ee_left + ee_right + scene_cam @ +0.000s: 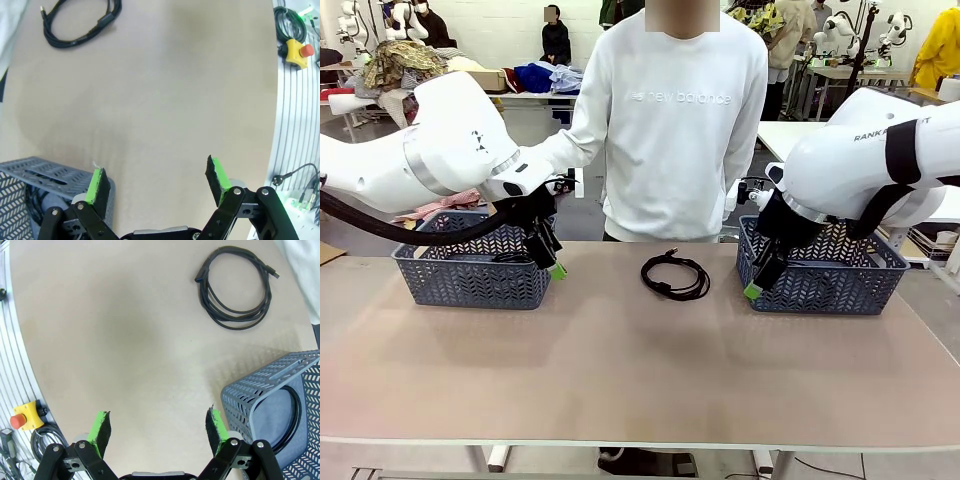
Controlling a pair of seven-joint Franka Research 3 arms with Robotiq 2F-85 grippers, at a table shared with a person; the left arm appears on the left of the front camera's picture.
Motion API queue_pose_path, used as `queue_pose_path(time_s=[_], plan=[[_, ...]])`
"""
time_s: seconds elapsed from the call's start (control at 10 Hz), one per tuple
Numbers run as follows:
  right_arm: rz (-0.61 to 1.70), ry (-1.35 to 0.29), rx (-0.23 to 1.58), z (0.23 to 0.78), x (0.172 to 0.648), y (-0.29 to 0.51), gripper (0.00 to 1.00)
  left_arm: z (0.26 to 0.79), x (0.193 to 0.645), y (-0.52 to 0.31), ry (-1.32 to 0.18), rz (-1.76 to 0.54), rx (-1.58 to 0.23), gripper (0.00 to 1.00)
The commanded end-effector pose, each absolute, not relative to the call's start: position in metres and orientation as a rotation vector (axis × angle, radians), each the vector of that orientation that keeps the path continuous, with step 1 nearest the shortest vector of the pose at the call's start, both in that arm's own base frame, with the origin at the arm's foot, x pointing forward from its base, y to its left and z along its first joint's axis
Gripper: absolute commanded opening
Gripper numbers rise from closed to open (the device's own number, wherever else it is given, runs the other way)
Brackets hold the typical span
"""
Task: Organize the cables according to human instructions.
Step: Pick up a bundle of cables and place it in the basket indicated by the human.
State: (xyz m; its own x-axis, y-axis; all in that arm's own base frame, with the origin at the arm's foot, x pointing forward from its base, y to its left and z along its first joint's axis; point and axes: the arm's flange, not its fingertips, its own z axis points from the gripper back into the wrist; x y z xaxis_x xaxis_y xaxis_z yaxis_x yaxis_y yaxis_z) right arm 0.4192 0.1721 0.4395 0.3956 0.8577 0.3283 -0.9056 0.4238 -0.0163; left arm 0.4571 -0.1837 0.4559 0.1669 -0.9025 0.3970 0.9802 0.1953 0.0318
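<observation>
One of the cables [675,275], a thin black cord wound in a flat coil, lies on the table's far middle between two baskets; it also lies at the top in the left wrist view [82,22] and the right wrist view [235,287]. My left gripper [556,266] hangs open at the inner front corner of the left basket [470,272], its green pads [96,179] wide apart over bare table [156,172]. My right gripper [754,289] is open too [158,415], beside the right basket [825,270]. A dark cord loop shows inside each basket [31,205] [299,412].
A person in a white sweater [670,120] stands at the far edge, behind the cable. The blue-grey lattice baskets sit at far left and far right. The near half of the tan table [640,380] is bare. A yellow emergency button [296,51] sits off the table's side.
</observation>
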Motion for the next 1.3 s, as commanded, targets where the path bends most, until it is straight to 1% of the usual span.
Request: queue_pose_path(time_s=[0.0, 0.2, 0.4, 0.6, 0.9, 1.2], plan=[[1.121, -0.307, 0.162, 0.442, 0.421, 0.173, 1.00, 0.456, 0.457, -0.184, -0.364, -1.360, -0.254, 1.00], [1.121, -0.307, 0.162, 0.442, 0.421, 0.173, 1.00, 0.463, 0.474, -0.196, -0.332, -1.477, -0.139, 1.00], [1.121, -0.307, 0.162, 0.442, 0.421, 0.173, 1.00, 0.472, 0.504, -0.221, -0.310, -1.651, -0.018, 1.00], [1.121, -0.307, 0.162, 0.442, 0.421, 0.173, 1.00, 0.472, 0.531, -0.251, -0.269, -1.844, 0.064, 1.00], [1.121, -0.307, 0.162, 0.442, 0.421, 0.173, 1.00, 0.464, 0.558, -0.301, -0.229, -2.073, 0.119, 1.00], [1.121, -0.307, 0.162, 0.442, 0.421, 0.173, 1.00, 0.450, 0.566, -0.334, -0.226, -2.163, 0.109, 1.00]])
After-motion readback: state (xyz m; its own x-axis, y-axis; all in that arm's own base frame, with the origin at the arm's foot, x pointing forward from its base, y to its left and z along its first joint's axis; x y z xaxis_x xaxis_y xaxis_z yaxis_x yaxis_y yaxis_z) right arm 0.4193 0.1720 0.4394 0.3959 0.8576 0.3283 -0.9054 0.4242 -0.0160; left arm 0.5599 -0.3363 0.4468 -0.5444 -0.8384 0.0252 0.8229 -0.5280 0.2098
